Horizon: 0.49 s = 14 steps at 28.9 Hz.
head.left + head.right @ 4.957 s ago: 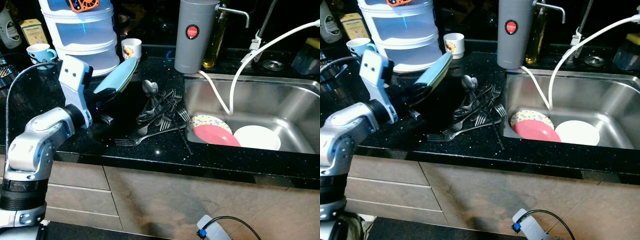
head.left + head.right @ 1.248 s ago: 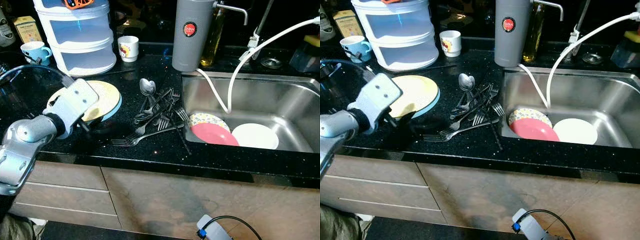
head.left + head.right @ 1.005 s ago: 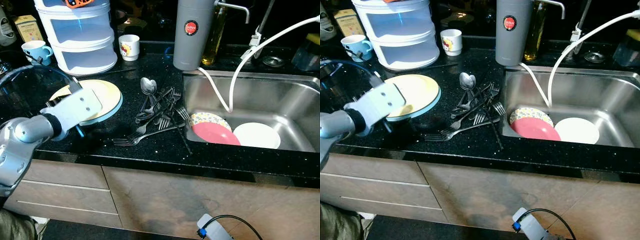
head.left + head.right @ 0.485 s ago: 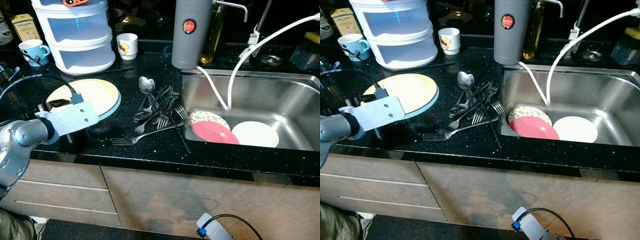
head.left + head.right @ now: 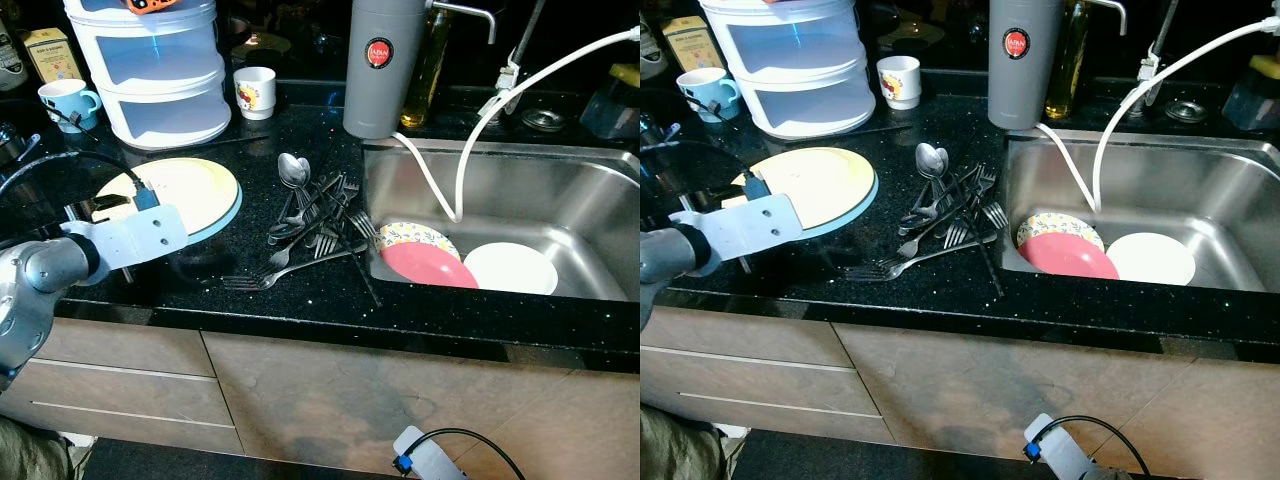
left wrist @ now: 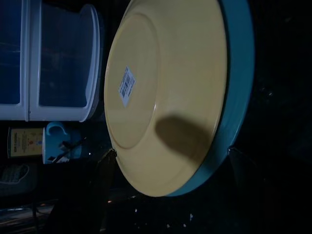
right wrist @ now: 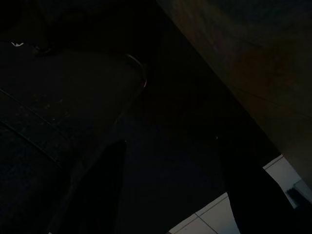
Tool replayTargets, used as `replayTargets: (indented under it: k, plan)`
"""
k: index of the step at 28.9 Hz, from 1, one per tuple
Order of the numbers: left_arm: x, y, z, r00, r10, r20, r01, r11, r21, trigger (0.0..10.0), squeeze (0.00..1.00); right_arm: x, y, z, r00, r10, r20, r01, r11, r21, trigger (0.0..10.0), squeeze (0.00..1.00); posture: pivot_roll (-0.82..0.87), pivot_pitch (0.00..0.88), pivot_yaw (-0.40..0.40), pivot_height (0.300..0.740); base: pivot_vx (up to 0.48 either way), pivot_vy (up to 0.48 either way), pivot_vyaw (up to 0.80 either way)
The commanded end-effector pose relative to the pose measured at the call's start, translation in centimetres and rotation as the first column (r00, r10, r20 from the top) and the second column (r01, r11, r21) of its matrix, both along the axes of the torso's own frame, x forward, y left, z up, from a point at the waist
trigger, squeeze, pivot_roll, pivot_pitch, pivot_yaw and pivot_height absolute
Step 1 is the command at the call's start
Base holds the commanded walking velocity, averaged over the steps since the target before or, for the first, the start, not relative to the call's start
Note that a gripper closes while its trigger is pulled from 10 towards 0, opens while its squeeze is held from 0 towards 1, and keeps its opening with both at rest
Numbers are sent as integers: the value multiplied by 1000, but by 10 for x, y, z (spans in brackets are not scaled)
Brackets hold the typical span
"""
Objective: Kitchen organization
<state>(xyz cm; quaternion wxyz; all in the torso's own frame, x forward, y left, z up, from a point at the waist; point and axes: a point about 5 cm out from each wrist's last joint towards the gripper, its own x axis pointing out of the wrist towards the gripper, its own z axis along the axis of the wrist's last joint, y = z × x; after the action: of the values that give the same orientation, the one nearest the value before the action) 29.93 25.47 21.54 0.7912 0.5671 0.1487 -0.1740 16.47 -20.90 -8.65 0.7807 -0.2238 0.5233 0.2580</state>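
- The two head views looked down from in front at the counter (image 5: pixel 300 300) and sink (image 5: pixel 600 200), sharing nearly all of it.
- The left wrist view faced a plate (image 6: pixel 165 97) closely.
- The right wrist view was dark, perhaps facing the floor.

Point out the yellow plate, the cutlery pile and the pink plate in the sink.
yellow plate (image 5: pixel 190 190), left eye view, middle of its upturned underside
cutlery pile (image 5: pixel 312 215), left eye view, crossed fork handles at mid-pile
pink plate (image 5: pixel 1068 257), right eye view, centre of its face
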Motion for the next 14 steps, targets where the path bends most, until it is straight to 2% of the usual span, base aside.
replayTargets:
  k: [1,9,14]
  plan:
    - [1,2,-7,1000,9,-20,-9,1000,-2,10000,0,-1,0,0,1000,6,-1,-6,1000,-3,10000,0,51,0,-6,740,0,0,0]
    - [14,-3,-7,999,-14,41,15,999,-42,10000,0,-2,0,-1,1000,5,-2,-5,1000,-3,10000,0,43,0,-5,740,0,0,0]
    - [16,-9,-6,999,-32,38,35,996,-80,10000,0,-2,0,-1,1000,4,-2,-4,1000,-3,10000,0,41,0,-4,740,0,0,0]
